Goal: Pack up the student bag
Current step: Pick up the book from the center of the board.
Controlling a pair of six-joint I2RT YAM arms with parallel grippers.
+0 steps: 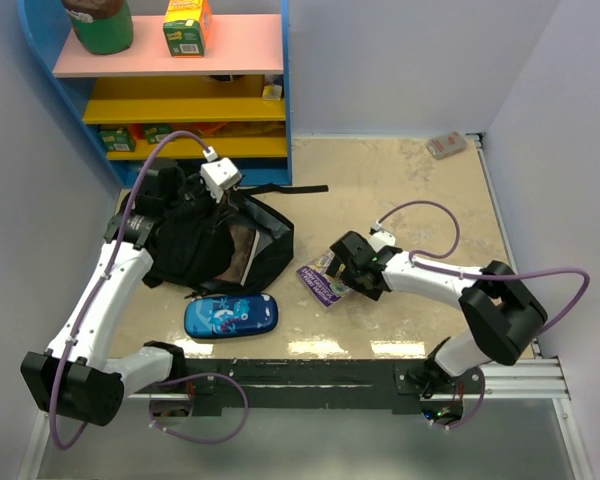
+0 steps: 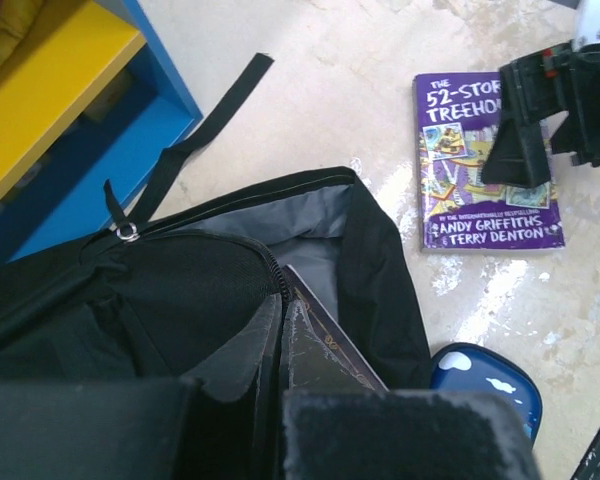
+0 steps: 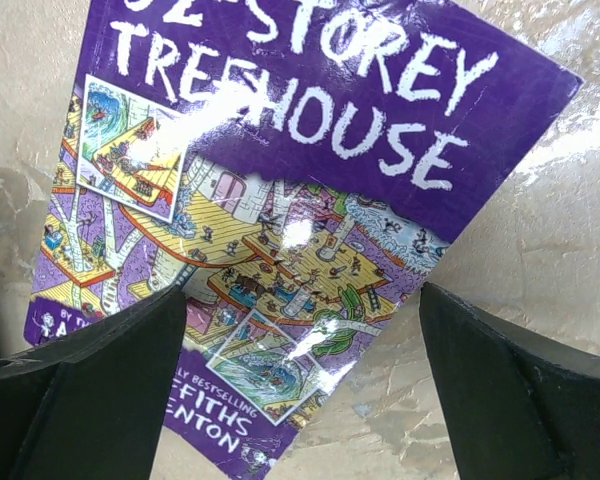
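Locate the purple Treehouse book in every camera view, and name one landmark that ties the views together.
Top external: purple book lies flat mid-table, right of the student bag.
Left wrist: purple book sits upper right, cover up.
Right wrist: purple book fills most of the frame.
Shared landmark: the right gripper, open over the book.

The bag (image 1: 195, 250) lies on the table (image 1: 400, 190), left of centre, just before the shelf (image 1: 180, 95). A book (image 2: 325, 350) sits in its mouth (only a corner shows). The case (image 1: 230, 315) lies just before the bag. A second book (image 1: 320, 283) lies flat to the bag's right, apart from it, under the right gripper (image 3: 300, 300). A packet (image 1: 446, 145) sits in the far right corner.
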